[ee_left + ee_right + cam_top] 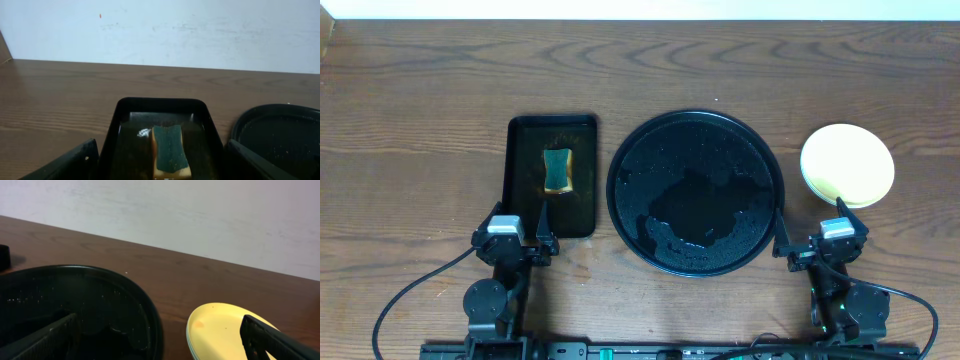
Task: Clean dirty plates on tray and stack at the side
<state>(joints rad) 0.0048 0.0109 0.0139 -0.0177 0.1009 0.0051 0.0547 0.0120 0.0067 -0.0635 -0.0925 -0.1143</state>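
The large round black tray (695,192) sits at mid-table, wet and holding no plates; it also shows in the right wrist view (75,310). The plates (847,165) are stacked to the right of the tray, pale yellow on top, with mint edges just visible beneath in the right wrist view (225,335). My left gripper (519,232) is open and empty at the near end of the sponge tray. My right gripper (815,243) is open and empty, near the table's front between the tray and the stack.
A rectangular black tray (552,175) left of the round tray holds a green and yellow sponge (557,170), also seen in the left wrist view (171,152). Bare wooden tabletop (420,120) surrounds it all. A white wall lies behind.
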